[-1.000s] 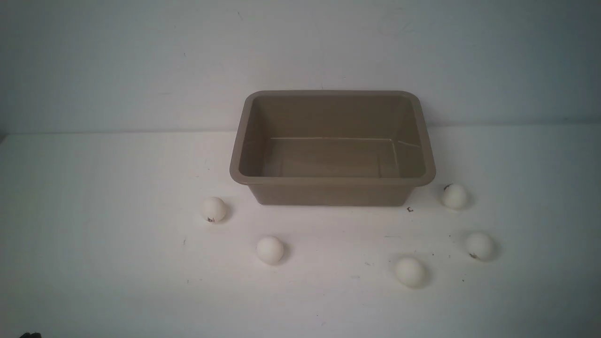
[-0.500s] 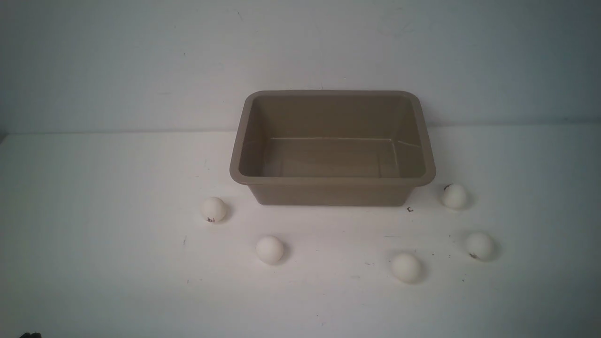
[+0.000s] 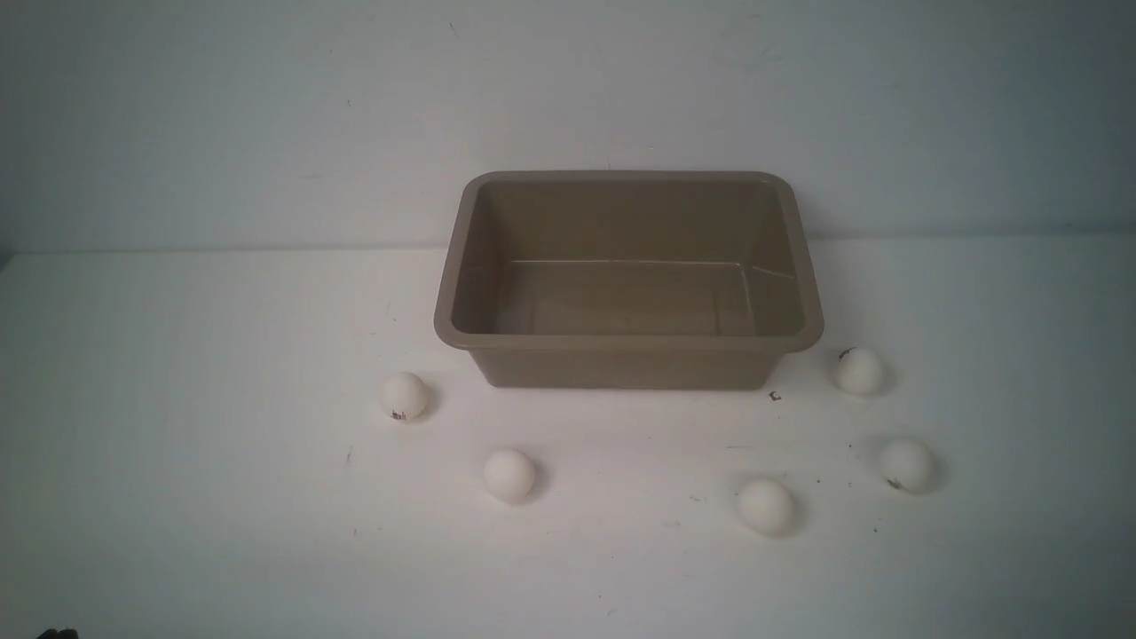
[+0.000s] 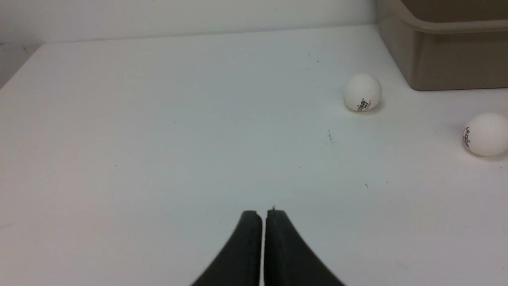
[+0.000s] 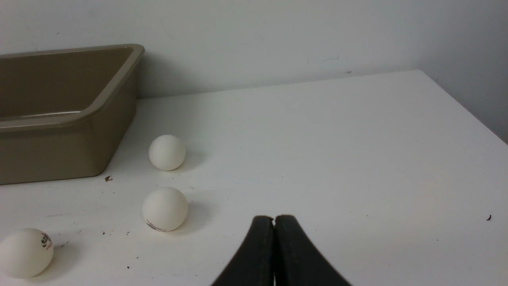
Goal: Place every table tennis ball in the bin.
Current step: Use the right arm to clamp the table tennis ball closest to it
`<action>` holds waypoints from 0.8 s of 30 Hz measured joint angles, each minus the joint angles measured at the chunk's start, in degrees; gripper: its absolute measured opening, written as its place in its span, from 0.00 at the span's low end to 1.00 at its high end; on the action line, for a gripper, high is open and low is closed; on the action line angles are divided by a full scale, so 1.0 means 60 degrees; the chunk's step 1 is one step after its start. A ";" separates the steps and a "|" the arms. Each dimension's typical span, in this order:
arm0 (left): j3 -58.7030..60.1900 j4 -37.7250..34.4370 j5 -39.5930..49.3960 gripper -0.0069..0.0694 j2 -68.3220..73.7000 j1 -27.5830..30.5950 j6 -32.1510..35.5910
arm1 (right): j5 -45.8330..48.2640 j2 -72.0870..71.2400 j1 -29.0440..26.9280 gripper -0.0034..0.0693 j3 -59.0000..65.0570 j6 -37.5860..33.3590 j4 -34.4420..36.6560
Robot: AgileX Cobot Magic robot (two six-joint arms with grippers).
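The taupe-brown bin (image 3: 626,342) stands at the back middle of the white table, with nothing inside it. Several white table tennis balls lie in front of it: two to its left (image 3: 404,396) (image 3: 509,474) and three to its right (image 3: 858,371) (image 3: 907,465) (image 3: 766,507). In the left wrist view my left gripper (image 4: 264,213) is shut and holds nothing, well short of the two left balls (image 4: 362,92) (image 4: 485,134). My right gripper (image 5: 274,218) is likewise shut and holds nothing, with the nearest ball (image 5: 164,209) off to its side. Neither gripper shows in the front view.
A pale wall (image 3: 266,115) rises straight behind the bin. The table's right edge (image 5: 468,105) runs well to the right of the right gripper. Small dark specks (image 3: 775,396) dot the tabletop near the right-hand balls.
The front right ball has rolled a little to the left and away from the table's front edge. Everything else stays put.
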 joint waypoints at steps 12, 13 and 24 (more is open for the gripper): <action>0.0000 0.0000 0.0000 0.09 0.0000 0.0000 0.0000 | -0.0160 0.0000 0.0000 0.03 0.0000 0.0000 0.0143; 0.0000 0.0011 0.0000 0.09 0.0000 0.0000 0.0000 | -0.0278 0.0000 0.0000 0.03 0.0026 0.0007 0.0308; 0.0000 -0.0206 0.0000 0.09 0.0000 0.0000 -0.0010 | -0.3543 0.0000 0.0000 0.03 0.0035 0.1443 0.6233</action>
